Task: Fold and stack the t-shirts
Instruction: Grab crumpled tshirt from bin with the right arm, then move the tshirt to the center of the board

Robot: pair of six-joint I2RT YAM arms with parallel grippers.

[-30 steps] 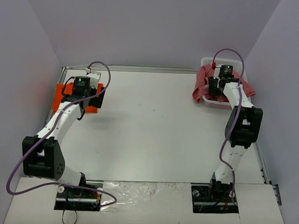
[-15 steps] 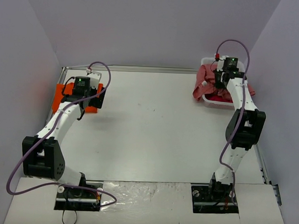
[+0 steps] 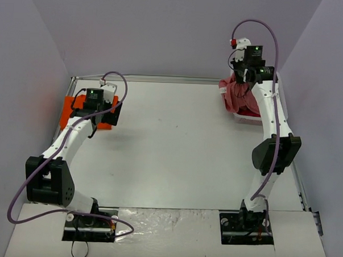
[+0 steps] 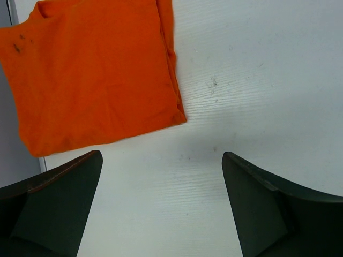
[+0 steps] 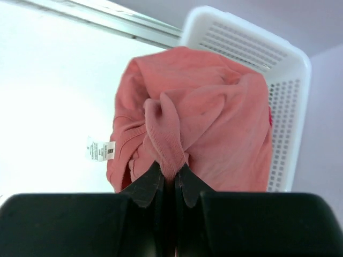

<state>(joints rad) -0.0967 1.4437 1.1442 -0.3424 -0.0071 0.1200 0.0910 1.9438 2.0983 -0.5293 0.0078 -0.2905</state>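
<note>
In the top external view, the right gripper [image 3: 243, 73] is hanging high above the white basket [image 3: 239, 114] at the far right corner. The brick-red tee [image 3: 237, 92] is dangling from it in a bunch whose lower part is draping at the basket, presumably so the cloth can clear the rim and be carried onto the open table [image 3: 176, 146] for spreading. A brighter red patch [image 3: 249, 112] is showing low in the basket; it is likely the crimson-pink tee waiting its turn. At the far left, the left gripper [image 3: 95, 110] is hovering over the orange tee [image 3: 68, 111], which is lying flat near the table's edge. In the left wrist view, the left gripper [image 4: 161, 160] is standing spread wide with nothing between its jaws. The orange tee [image 4: 96, 75] is lying as a neat folded rectangle just beyond it on the table [image 4: 257, 80], apparently marking the place for the stack. In the right wrist view, the right gripper [image 5: 170, 176] is pinching tight on a ridge of the brick-red tee [image 5: 214, 118], a grab at one fold that is letting the rest hang crumpled in front of the basket [image 5: 246, 48]. A white label [image 5: 101, 150] is dangling at the cloth's left edge.
</note>
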